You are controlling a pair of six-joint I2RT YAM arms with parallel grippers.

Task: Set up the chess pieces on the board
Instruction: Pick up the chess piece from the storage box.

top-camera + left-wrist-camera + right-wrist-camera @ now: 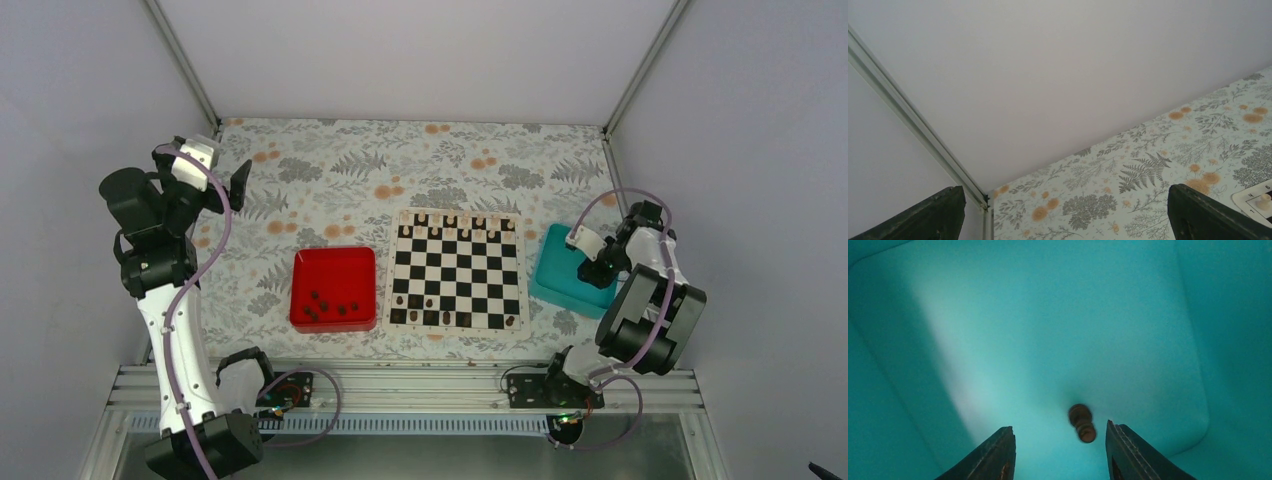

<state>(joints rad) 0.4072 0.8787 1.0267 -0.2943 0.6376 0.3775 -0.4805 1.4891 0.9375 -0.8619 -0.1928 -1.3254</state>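
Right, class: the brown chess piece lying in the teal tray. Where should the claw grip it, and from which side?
I'd grip the chess piece across its narrow middle, from straight above. It lies toppled in the teal tray, long axis along the gap of the open right claw.

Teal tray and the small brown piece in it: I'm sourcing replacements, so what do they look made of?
The teal tray looks like moulded plastic: even colour, soft sheen, rounded corners. The brown piece has a turned, slightly glossy look, wood or plastic; too blurred to say which.
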